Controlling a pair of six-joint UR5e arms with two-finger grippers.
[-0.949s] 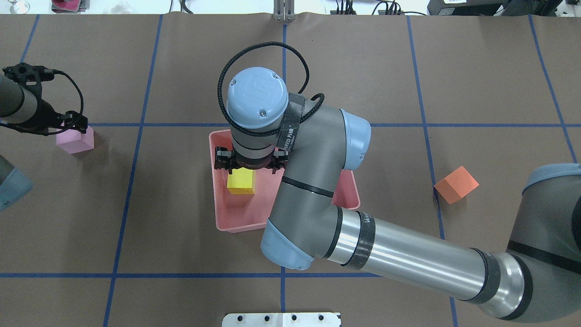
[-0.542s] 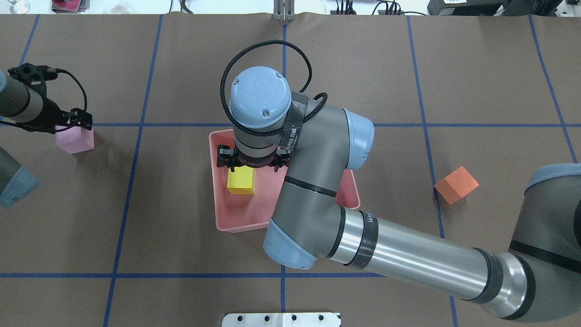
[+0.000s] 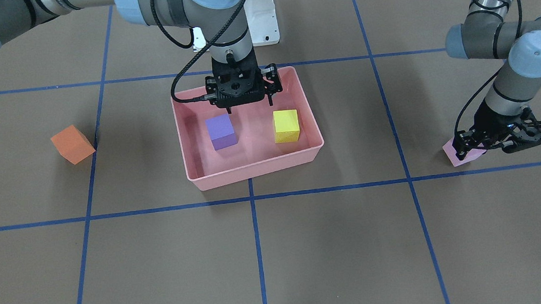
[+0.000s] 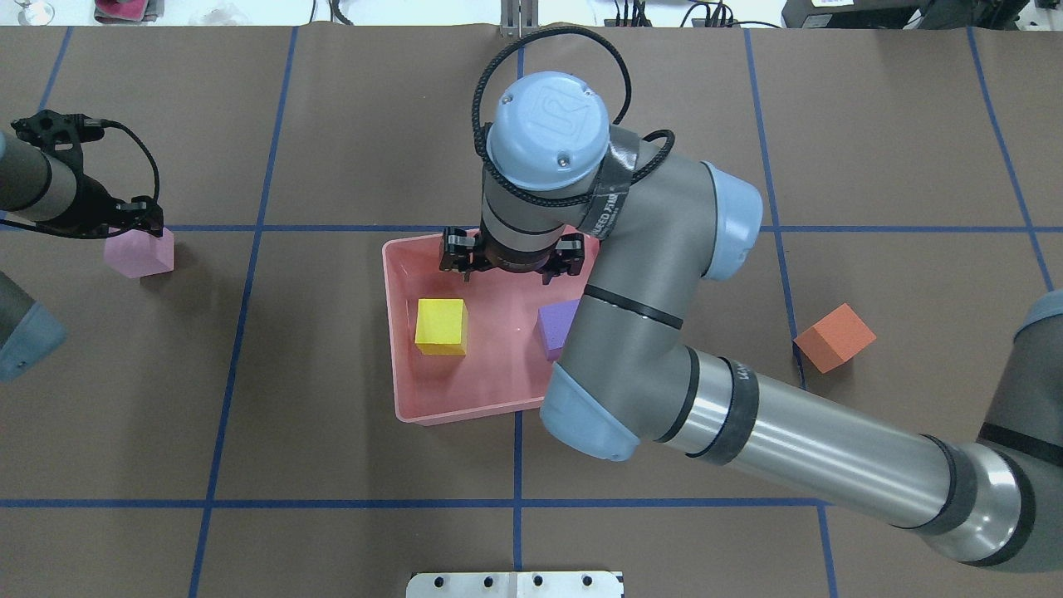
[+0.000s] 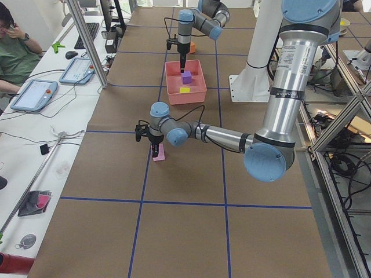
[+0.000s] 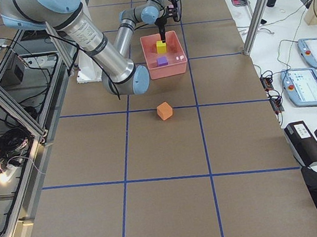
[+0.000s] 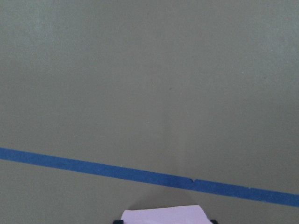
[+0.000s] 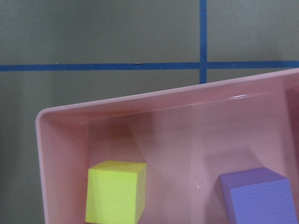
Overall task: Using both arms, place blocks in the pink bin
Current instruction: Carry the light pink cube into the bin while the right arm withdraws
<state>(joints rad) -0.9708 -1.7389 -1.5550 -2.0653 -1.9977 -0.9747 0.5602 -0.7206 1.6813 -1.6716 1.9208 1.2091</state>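
Bright, even overhead light; soft faint shadows; thin glare on pink bin (image 8: 140, 100) rim toward 2 o'clock, right wrist view; slight blur on light pink block (image 7: 163, 214) at 6 o'clock, left wrist view.

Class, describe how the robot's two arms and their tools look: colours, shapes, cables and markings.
Both the right arm and left arm are grey and silver tubes with light-blue joint caps, one embossed with a logo. Black cable loops at each wrist. The right tool and left tool are black, two-fingered.
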